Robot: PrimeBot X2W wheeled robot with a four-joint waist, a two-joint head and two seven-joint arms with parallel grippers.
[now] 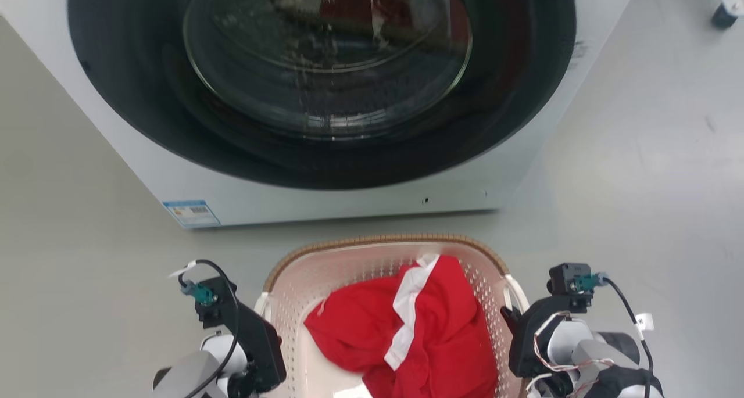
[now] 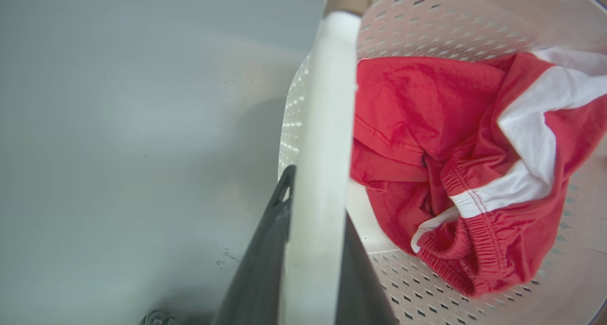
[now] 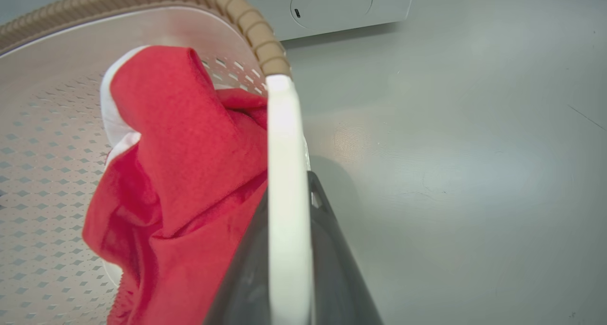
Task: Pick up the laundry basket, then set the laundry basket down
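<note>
**Floor** (image 1: 639,154): one. Pale grey, running under and all round the laundry basket.

**Washing machine** (image 1: 523,171): one. White front-loader, just beyond the basket's far rim. Its round dark door (image 1: 325,67) is shut and faces the basket, probably so that washing passes easily between the two.

**Laundry basket** (image 1: 349,264): one, and the landmark for this list. Cream-pink perforated walls under a brown woven-look rim (image 1: 383,239). It lies low before the robot, between its two arms. Whether it rests on the floor or hangs just clear of it cannot be told.

**Red garment** (image 1: 372,328): apparently one, with a white stripe. It is heaped loose inside the basket, towards the right wall, and is simply carried as load.

**Left gripper** (image 2: 317,206): one, at the basket's left side. Its jaws are closed on the left handle, one dark finger on either face.

**Right gripper** (image 3: 289,192): one, at the basket's right side. Its jaws likewise clamp the right handle.

**Handles**: two, white, with the left handle (image 2: 332,102) and the right handle (image 3: 284,125) on opposite sides of the basket. Holding both at once should, I judge, keep the basket level while it is lifted and lowered.

**Label** (image 1: 190,213): one, blue-edged, on the machine's lower corner, beyond and left of the basket.
</note>
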